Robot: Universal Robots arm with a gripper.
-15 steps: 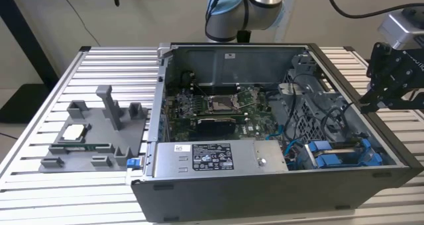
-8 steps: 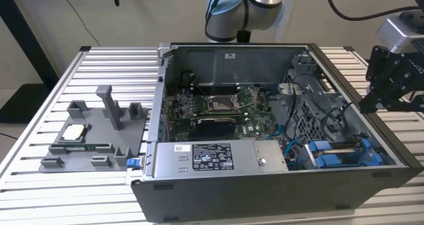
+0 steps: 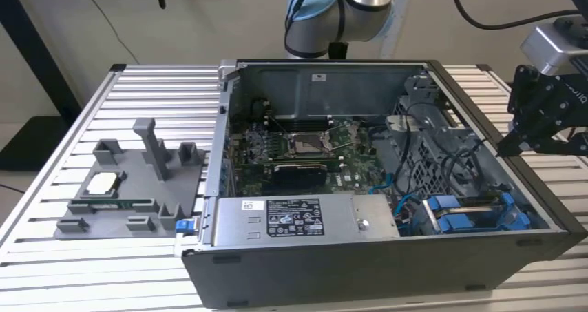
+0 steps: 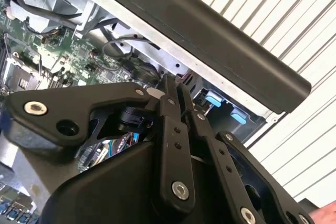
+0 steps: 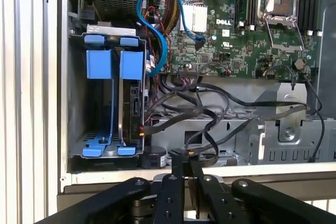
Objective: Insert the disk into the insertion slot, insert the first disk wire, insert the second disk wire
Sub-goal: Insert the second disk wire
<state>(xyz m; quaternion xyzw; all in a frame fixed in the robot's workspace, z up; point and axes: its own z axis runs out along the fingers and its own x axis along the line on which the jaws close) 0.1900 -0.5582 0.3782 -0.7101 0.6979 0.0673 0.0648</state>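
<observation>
Gripper: the gripper (image 5: 186,157) is seen closed on something thin, poised over the case wall (image 5: 157,174).
Disk: the disk (image 5: 131,93) is seated on edge in the insertion slot (image 5: 76,103).
Bearing: the disk is placed below the gripper, toward the exterior view's left.
Long axis: directed inward from that wall.

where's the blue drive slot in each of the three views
Exterior view: the insertion slot, in the case's near corner at the exterior view's right.
First wrist view: the insertion slot, beside the looping blue cable.
Second wrist view: its blue fittings, just beyond the gripper.
Shared landmark: the green motherboard.
</observation>
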